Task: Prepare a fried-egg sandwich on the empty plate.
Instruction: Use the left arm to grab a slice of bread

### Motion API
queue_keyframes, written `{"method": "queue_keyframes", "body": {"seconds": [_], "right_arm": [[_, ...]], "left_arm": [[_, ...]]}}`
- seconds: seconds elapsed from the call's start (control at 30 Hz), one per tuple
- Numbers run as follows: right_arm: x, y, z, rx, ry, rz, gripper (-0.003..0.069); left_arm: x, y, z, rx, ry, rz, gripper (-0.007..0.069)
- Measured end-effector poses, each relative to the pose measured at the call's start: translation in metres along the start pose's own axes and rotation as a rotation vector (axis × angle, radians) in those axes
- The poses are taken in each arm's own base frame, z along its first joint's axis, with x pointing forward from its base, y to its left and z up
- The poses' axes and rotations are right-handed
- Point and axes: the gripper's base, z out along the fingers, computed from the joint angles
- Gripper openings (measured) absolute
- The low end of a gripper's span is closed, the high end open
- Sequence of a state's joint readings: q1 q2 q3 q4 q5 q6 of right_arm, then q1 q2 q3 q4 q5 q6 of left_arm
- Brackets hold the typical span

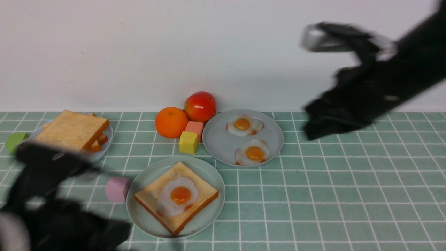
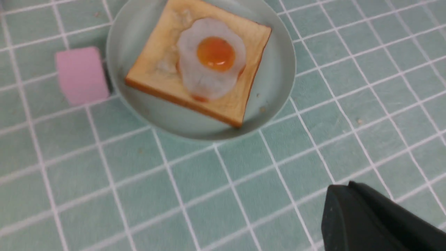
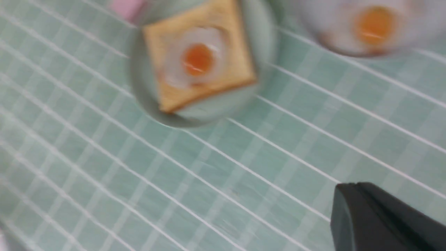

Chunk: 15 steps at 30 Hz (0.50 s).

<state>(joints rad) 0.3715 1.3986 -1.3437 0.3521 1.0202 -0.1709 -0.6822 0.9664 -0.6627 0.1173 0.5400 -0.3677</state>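
The pale mint-green plate (image 1: 206, 171) sits at front centre and holds one toast slice (image 1: 150, 196) with a fried egg (image 1: 179, 195) on top. It also shows in the left wrist view: plate (image 2: 275, 80), toast (image 2: 153, 69), egg (image 2: 212, 59). In the right wrist view the toast (image 3: 240, 62) and egg (image 3: 195, 59) are blurred. More toast slices (image 1: 71, 129) are stacked on a blue-grey plate at back left. My left gripper (image 1: 52, 160) is blurred at front left, jaws together and empty (image 2: 336, 190). My right gripper (image 1: 315, 125) is raised at the right, jaws together and empty (image 3: 343, 188).
A grey plate (image 1: 219, 143) behind holds two more fried eggs (image 1: 244, 125). An orange (image 1: 171, 122), a tomato (image 1: 200, 106), a salmon cube (image 1: 195, 127) and a yellow cube (image 1: 188, 142) stand at back centre. A pink cube (image 1: 117, 189) touches the mint plate's left. A green cube (image 1: 14, 141) is far left.
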Motion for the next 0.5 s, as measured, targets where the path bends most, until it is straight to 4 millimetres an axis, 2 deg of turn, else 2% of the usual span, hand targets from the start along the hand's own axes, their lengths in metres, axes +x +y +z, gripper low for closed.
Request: {"method": "queue_keyframes", "body": {"seconds": [0.07,0.1,0.17,0.23,0.33,0.5], "right_arm": [[0.018,0.006,-0.026,0.046,-0.040,-0.011,0.0001],[0.019,0.007,-0.029,0.048,-0.050,-0.014,0.0001],[0.040,0.013,-0.056,0.071,-0.106,-0.030,0.0002],[0.052,0.016,-0.070,0.079,-0.133,-0.041,0.0002],[0.072,0.020,-0.088,0.086,-0.179,-0.056,0.0003],[0.089,0.024,-0.106,0.087,-0.229,-0.071,0.0003]], "left_arm": [[-0.018,-0.003,0.014,-0.020,0.037,0.037,-0.0013],[-0.020,-0.002,0.016,-0.023,0.041,0.040,-0.0013],[-0.042,0.009,0.039,-0.074,0.098,0.055,-0.0013],[-0.059,0.025,0.051,-0.109,0.117,0.036,-0.0013],[-0.081,0.073,0.071,-0.186,0.142,-0.023,-0.0013],[-0.104,0.150,0.094,-0.304,0.150,-0.121,-0.0013]]}}
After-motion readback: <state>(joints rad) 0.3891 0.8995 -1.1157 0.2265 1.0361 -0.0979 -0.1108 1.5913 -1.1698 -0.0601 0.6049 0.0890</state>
